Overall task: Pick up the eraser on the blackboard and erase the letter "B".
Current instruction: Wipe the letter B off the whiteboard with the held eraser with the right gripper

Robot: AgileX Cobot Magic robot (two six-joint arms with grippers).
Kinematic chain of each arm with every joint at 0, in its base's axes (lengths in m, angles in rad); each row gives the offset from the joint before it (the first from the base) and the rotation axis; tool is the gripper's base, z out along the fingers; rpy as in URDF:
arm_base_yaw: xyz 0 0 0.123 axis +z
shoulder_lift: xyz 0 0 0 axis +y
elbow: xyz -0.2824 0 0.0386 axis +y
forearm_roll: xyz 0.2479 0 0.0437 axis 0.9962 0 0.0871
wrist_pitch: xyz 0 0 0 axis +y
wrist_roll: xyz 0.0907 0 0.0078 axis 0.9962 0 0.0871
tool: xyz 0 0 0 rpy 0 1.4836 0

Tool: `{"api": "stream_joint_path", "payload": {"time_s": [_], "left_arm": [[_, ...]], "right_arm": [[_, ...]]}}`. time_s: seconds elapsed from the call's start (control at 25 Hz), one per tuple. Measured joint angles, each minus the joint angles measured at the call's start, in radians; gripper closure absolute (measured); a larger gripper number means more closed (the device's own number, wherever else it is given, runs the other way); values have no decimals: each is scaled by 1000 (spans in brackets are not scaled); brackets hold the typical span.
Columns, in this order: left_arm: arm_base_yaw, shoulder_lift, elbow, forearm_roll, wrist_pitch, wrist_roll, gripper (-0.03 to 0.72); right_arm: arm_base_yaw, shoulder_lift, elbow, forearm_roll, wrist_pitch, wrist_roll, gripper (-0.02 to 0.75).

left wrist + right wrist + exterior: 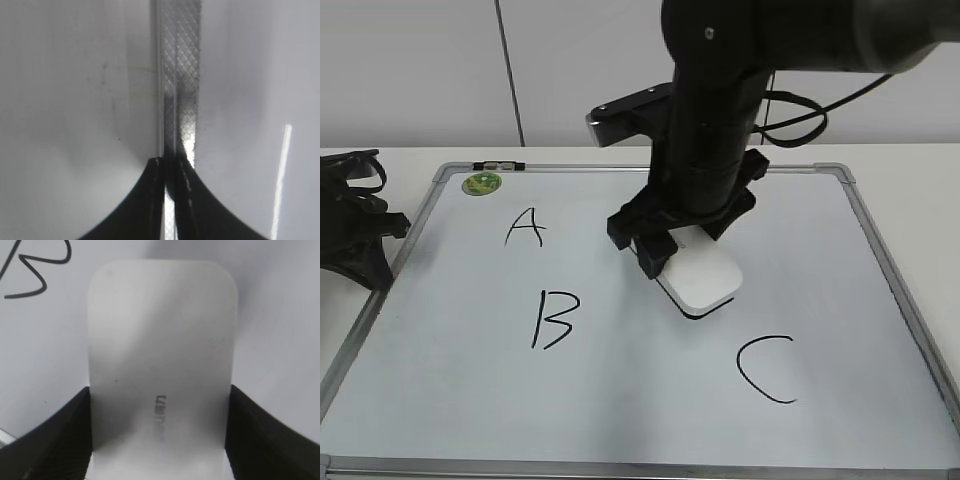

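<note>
The blackboard (620, 390) is a white board with a silver frame, lying flat. The black letter "B" (553, 320) stands left of centre; part of it shows in the right wrist view (35, 270). The white eraser (701, 280) lies near the board's middle, right of the "B". My right gripper (665, 250) is shut on the eraser (160, 355), a jaw on each long side. The eraser looks to rest on or just above the board. My left gripper (360, 235) rests shut at the board's left edge; in the left wrist view the left gripper (170, 170) sits over the frame strip.
Letter "A" (525, 228) is above the "B" and letter "C" (767, 368) at the lower right. A round green magnet (481, 184) sits at the board's top left corner. The right arm rises over the board's centre.
</note>
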Motion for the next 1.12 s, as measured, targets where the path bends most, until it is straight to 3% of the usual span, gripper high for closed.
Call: {"api": "stream_joint_path", "payload": {"time_s": [0.36,1.12], "left_arm": [[0,0,0,0,0,0,678],[0,0,0,0,0,0,678]], "right_arm": [[22,178,-184,35,23,-32,191],[36,408,-355,29,7,-72,191]]}}
